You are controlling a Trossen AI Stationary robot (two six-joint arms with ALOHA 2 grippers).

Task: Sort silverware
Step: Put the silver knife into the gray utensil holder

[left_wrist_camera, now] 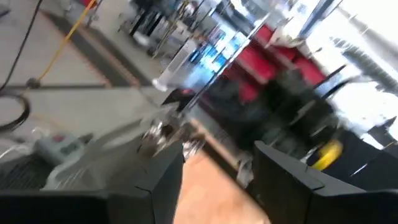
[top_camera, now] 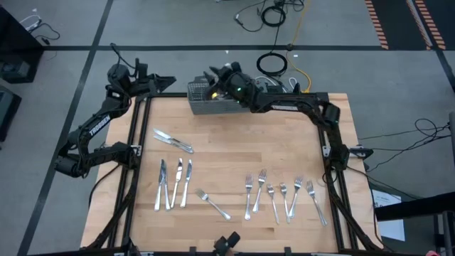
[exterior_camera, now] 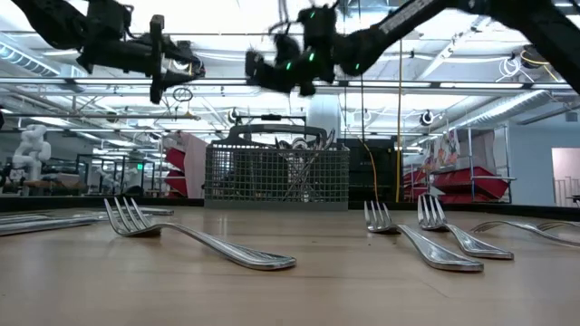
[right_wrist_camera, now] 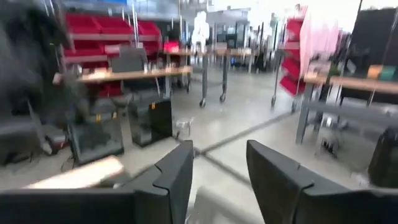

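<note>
In the high view, the left gripper (top_camera: pixel 167 81) sits upper left, off the table's (top_camera: pixel 234 135) corner, jaws apart and empty. Silverware (top_camera: pixel 174 183) lies in a row across the lower half. The right gripper (top_camera: pixel 213 77) hangs over the wire basket (top_camera: pixel 206 107) at upper centre. Only the low view shows cutlery standing inside it. The right wrist view shows parted, empty fingers (right_wrist_camera: pixel 177 171).

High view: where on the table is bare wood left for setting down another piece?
Free: the wide middle band between the basket and the fork row, right of the crossed knives. Crowded: the near edge, the knife group and forks.
</note>
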